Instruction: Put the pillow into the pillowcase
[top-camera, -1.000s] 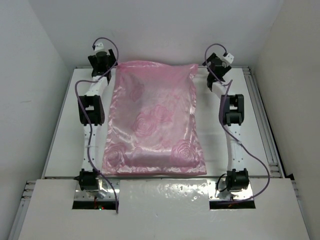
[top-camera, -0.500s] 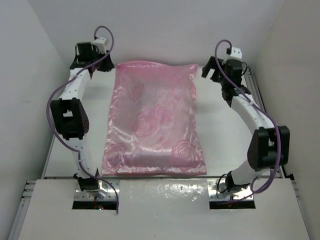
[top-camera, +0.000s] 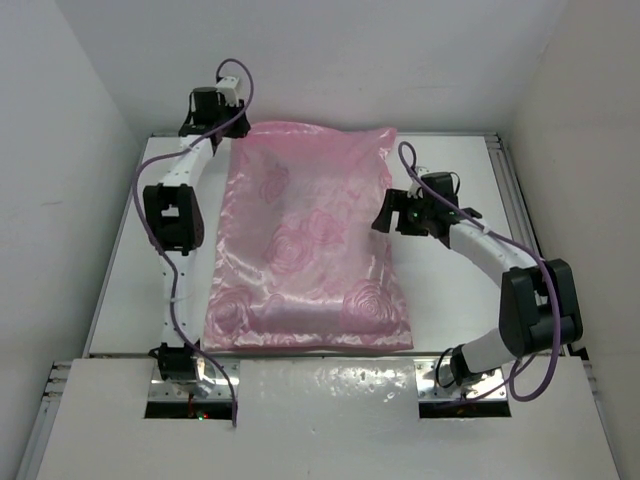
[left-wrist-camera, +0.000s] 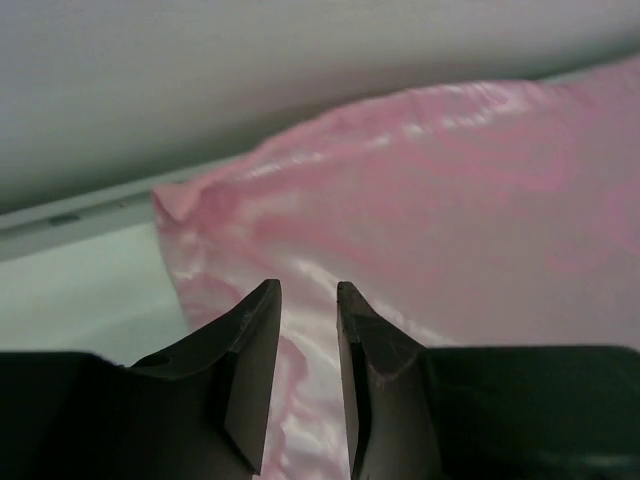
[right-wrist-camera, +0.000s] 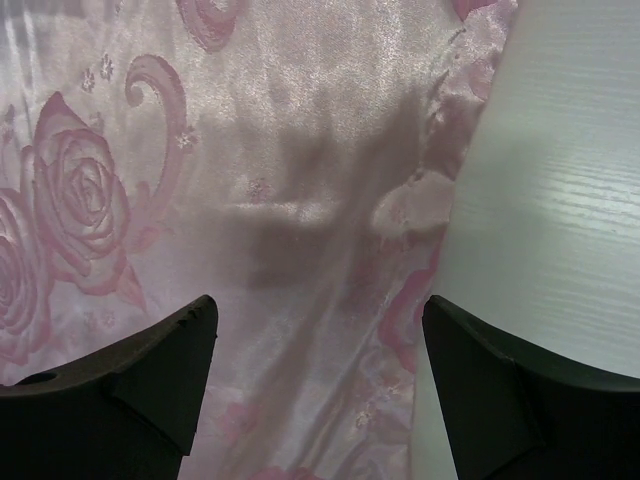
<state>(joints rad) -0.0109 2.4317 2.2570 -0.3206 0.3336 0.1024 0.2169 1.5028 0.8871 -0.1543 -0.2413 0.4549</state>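
Note:
The pink satin pillowcase (top-camera: 305, 240) with woven roses lies lengthwise on the table's middle, flat. No pillow shows in any view. My left gripper (top-camera: 222, 125) hovers at the pillowcase's far left corner (left-wrist-camera: 190, 215); its jaws (left-wrist-camera: 308, 288) stand narrowly apart, with fabric seen through the gap and nothing pinched. My right gripper (top-camera: 383, 213) hangs over the pillowcase's right edge (right-wrist-camera: 440, 170) about halfway along. Its jaws (right-wrist-camera: 320, 305) are wide open, one finger over fabric and the other over bare table.
White table (top-camera: 450, 290) shows on both sides of the pillowcase. White walls close in at the back and both sides. A raised rail (left-wrist-camera: 70, 215) runs along the table's far edge just behind the left gripper.
The left jaws narrowed from wide open, and that gripper came in to the pillowcase's far left corner. The right gripper moved from the far right corner to the pillowcase's right edge.

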